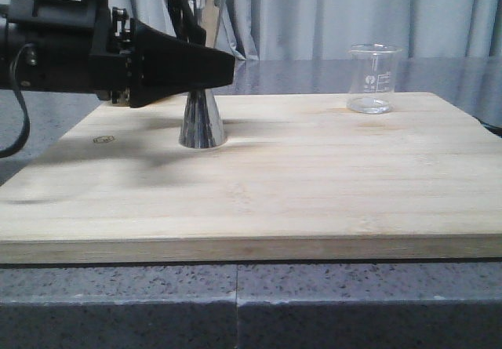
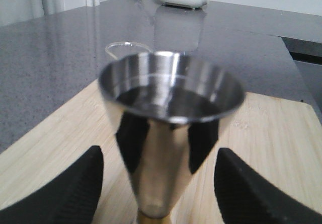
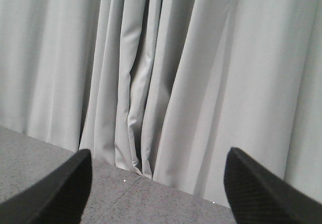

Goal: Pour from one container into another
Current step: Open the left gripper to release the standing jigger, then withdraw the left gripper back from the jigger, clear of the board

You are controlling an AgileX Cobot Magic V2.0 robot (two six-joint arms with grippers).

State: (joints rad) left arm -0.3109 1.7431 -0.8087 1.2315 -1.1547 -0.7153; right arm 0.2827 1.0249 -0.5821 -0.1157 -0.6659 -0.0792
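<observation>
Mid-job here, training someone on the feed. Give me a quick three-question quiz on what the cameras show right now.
1. True or false: the left gripper has closed on the jigger.
2. Which stands farther to the robot's right on the wooden board: A) jigger, B) glass beaker?
3. What does the right gripper hold?

Key:
1. False; the jigger sits between the fingers with gaps on both sides.
2. B.
3. Nothing; it is open, facing the curtain.
</observation>
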